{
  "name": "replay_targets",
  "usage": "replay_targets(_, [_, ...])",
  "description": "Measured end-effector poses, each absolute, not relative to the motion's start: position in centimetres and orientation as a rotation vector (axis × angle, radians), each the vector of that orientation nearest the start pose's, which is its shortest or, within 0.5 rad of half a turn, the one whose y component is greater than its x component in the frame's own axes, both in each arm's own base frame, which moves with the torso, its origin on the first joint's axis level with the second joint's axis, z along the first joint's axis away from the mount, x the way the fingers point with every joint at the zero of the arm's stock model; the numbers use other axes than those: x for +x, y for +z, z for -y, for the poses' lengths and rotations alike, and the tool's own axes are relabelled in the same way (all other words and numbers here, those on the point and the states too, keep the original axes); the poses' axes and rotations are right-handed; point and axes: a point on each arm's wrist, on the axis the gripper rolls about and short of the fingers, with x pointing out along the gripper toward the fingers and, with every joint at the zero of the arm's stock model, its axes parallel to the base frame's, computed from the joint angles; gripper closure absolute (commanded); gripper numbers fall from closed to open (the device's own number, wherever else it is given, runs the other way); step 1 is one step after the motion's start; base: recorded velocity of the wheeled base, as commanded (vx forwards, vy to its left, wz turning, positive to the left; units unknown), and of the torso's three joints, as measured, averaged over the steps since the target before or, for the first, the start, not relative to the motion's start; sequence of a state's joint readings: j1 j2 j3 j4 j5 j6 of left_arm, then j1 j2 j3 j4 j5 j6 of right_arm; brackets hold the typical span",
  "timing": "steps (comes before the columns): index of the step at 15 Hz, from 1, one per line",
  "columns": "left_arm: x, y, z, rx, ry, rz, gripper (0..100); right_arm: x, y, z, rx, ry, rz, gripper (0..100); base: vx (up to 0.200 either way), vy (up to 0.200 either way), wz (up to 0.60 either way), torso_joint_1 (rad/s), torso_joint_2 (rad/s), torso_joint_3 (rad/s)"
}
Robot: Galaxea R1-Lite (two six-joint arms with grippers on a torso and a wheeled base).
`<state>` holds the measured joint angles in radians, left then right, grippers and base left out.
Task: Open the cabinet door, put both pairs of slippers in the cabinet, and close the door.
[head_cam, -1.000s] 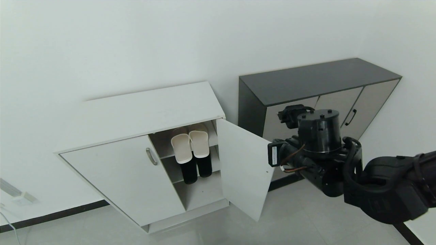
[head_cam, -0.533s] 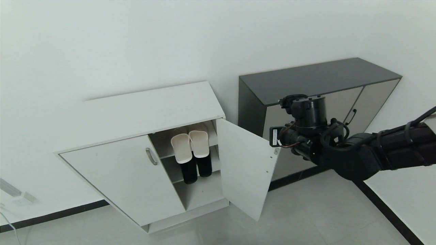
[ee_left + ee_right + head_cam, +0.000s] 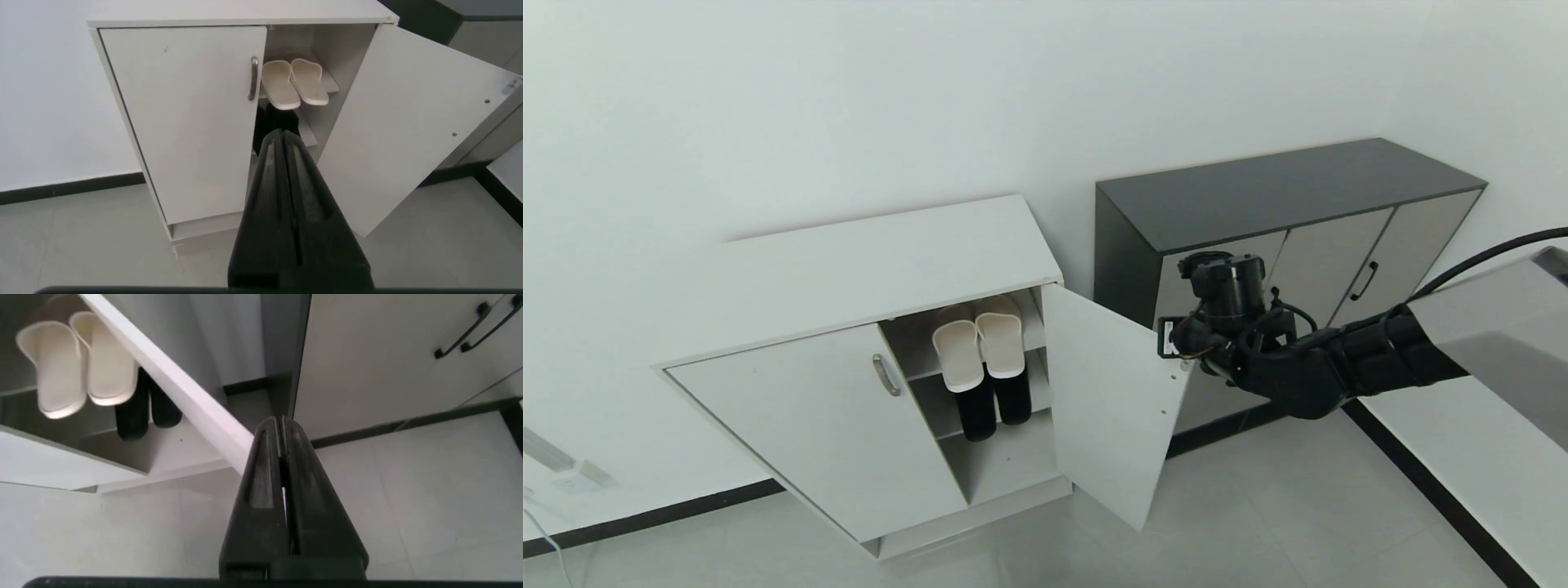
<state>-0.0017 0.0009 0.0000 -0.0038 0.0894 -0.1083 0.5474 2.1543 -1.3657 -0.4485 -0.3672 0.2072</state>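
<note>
The white cabinet point(image 3: 849, 269) stands against the wall with its right door point(image 3: 1111, 400) swung open. A white pair of slippers point(image 3: 978, 347) lies on the upper shelf, and a black pair point(image 3: 995, 404) is on the shelf below. My right gripper point(image 3: 282, 429) is shut and empty, its tip at the open door's outer edge point(image 3: 163, 367). In the head view the right gripper point(image 3: 1176, 343) sits just right of that edge. My left gripper point(image 3: 283, 139) is shut with nothing in it and points at the cabinet opening, short of the white slippers point(image 3: 294, 80).
The cabinet's left door is closed and has a metal handle point(image 3: 886, 376). A dark grey cabinet point(image 3: 1282, 188) stands close to the right, just behind the open door. The tiled floor point(image 3: 1258, 523) in front is bare. A white power strip point(image 3: 572, 474) lies at the far left.
My right arm has stretched away from the camera and drawn in to the open door's outer edge. The door, the slippers and the cabinet have stayed in place.
</note>
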Motion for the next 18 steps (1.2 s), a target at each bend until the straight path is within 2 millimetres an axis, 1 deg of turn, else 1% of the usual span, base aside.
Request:
replay_targets(2, [-2.3, 7.6, -0.2, -0.108, 0.088, 0.008, 100, 38.6, 14.0, -22.1, 0.057, 0.139, -0.319, 100, 0.0, 0.0, 0.0, 0.0, 0.0, 0.0])
replay_targets(4, [-2.3, 7.6, -0.2, -0.109, 0.087, 0.008, 100, 38.9, 13.5, -22.2, 0.057, 0.136, -0.321, 100, 0.0, 0.0, 0.0, 0.0, 0.0, 0.0])
replay_targets(11, [-2.3, 7.6, -0.2, -0.109, 0.087, 0.008, 100, 38.8, 12.7, -22.6, 0.046, 0.142, -0.34, 100, 0.0, 0.0, 0.0, 0.0, 0.0, 0.0])
replay_targets(13, [-2.3, 7.6, -0.2, -0.109, 0.087, 0.008, 100, 38.3, 12.4, -23.0, 0.038, 0.153, -0.353, 100, 0.0, 0.0, 0.0, 0.0, 0.0, 0.0])
replay_targets(15, [-2.3, 7.6, -0.2, -0.108, 0.087, 0.008, 100, 37.4, 12.4, -23.6, 0.031, 0.175, -0.362, 100, 0.0, 0.0, 0.0, 0.0, 0.0, 0.0])
replay_targets(18, [-2.3, 7.6, -0.2, -0.108, 0.087, 0.008, 100, 34.9, 12.7, -25.5, 0.022, 0.242, -0.36, 100, 0.0, 0.0, 0.0, 0.0, 0.0, 0.0])
